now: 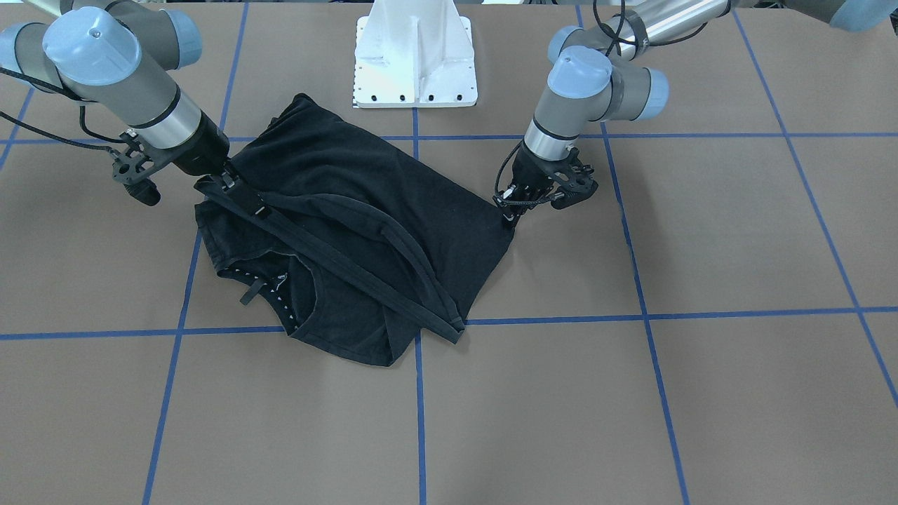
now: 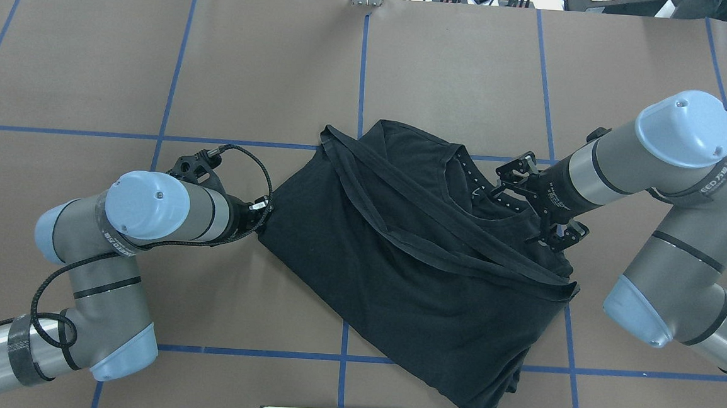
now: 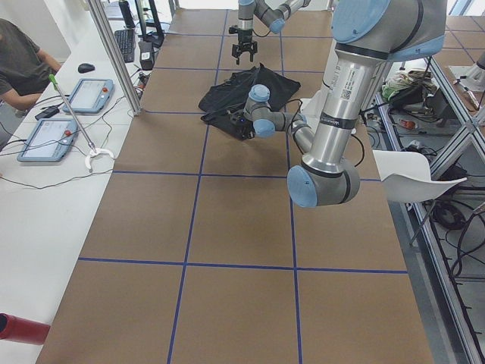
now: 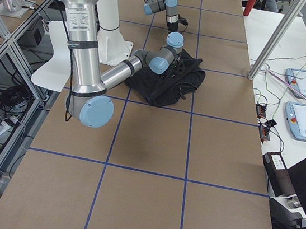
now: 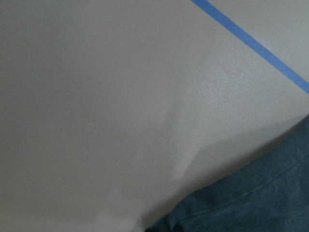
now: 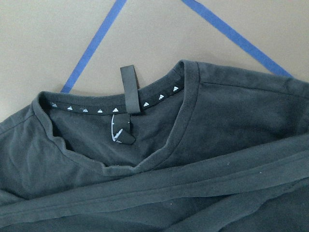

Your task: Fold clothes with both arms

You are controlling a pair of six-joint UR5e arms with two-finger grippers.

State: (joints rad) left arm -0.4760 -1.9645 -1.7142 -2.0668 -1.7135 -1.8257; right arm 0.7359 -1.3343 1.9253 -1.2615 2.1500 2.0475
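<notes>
Barely any text you can read.
You get only "EED" on the right arm [image 2: 676, 254]; the T-shirt [image 6: 217, 145]'s neck label [image 6: 121, 131] is illegible.

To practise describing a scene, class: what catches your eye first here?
A crumpled black T-shirt lies mid-table, collar toward the robot's right. Two grey arms flank it: the left end effector meets one corner, the right end effector hovers over the cloth beside the collar.

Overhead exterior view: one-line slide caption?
Bimanual folding: left gripper and right gripper at opposite edges of a rumpled, partly folded black T-shirt on the blue-taped brown table.
</notes>
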